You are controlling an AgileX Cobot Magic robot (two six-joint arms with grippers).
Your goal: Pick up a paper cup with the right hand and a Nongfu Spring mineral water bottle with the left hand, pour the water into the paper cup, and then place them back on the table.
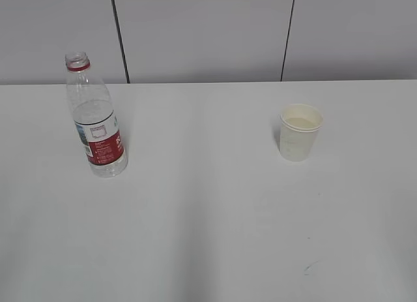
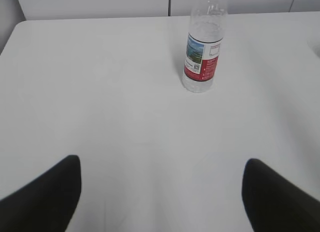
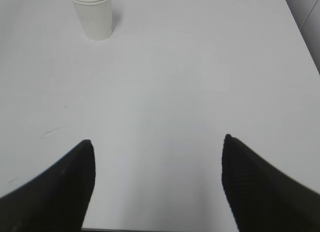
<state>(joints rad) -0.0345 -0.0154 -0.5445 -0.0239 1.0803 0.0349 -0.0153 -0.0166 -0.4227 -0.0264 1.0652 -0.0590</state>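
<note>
White tabletop [image 1: 208, 237] fills every view, backed by a pale panelled wall [image 1: 202, 34] with dark vertical seams.

The left hand [image 2: 160, 192] shows only in its wrist view, its two black fingers [image 2: 45, 197] spread wide apart with nothing between them. Well ahead of it stands the one Nongfu Spring mineral water bottle [image 2: 202, 51], upright and uncapped, clear water reaching roughly up to its shoulder above the red-and-white label.

The right hand [image 3: 157, 187] likewise shows only in its wrist view, fingers [image 3: 260, 187] held wide apart over bare table. Far ahead and to the left in that view sits the single paper cup [image 3: 94, 14], upright.

From the exterior view neither gripper is visible. It shows the bottle [image 1: 96, 119] on the left, red neck ring at the top, and the cup [image 1: 300, 132] well apart on the right, holding what looks like a low level of liquid. A faint dark scuff [image 1: 310, 267] marks the table nearer the camera; the right wrist view catches it too.
</note>
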